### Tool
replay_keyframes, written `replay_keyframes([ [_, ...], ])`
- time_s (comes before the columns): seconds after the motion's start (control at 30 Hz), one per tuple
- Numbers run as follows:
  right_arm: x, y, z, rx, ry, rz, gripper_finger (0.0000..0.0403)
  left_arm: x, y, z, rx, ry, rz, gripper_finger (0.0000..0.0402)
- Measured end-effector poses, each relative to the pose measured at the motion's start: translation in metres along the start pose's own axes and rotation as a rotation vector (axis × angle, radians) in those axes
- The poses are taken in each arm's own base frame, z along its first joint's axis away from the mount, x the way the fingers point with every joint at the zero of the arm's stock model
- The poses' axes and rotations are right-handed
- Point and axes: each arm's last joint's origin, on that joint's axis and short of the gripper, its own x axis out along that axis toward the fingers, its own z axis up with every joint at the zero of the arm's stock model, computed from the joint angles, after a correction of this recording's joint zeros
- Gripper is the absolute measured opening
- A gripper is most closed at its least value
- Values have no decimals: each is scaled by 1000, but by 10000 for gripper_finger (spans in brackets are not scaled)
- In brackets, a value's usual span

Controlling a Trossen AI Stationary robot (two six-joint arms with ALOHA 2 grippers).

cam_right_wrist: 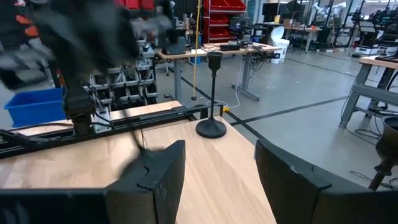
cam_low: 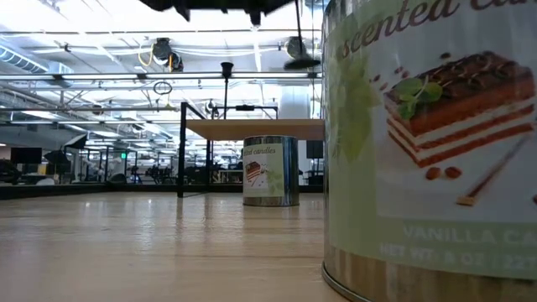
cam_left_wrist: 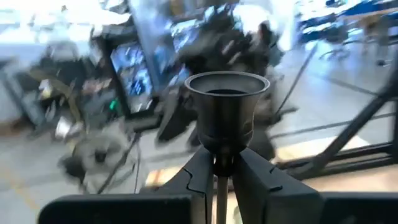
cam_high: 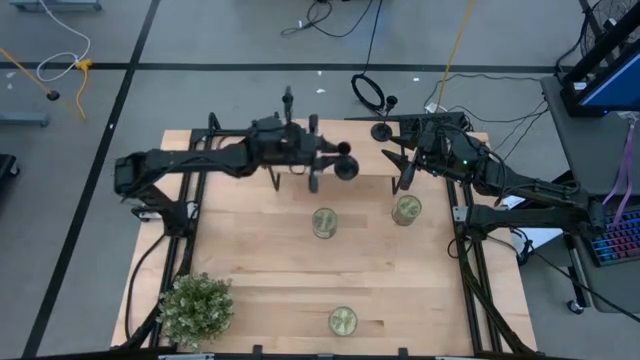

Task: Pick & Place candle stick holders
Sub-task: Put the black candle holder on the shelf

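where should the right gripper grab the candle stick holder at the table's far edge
Grip the candle stick holder by its thin upright stem, between cup and base, coming in level from where the right gripper faces it. The stem fits between the open fingers; the flat round base sits too low.

Two dark, cable-strung jointed arms

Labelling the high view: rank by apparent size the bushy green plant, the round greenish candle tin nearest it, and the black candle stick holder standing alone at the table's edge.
1. bushy green plant
2. round candle tin
3. black candle stick holder; its base looks slightly smaller than the tin.
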Motion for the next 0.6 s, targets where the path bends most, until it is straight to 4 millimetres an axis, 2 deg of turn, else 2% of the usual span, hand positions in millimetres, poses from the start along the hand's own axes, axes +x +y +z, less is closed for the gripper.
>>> replay_keyframes([
  [0.17,0,0,-3,-79,30,0,187,16,18,-25,5,18,177,36],
  [0.3,-1,0,-9,-85,98,2,187,21,33,-46,-14,63,290,53],
  [0.6,-1,0,-12,-89,126,3,187,15,68,-74,-80,109,402,36],
])
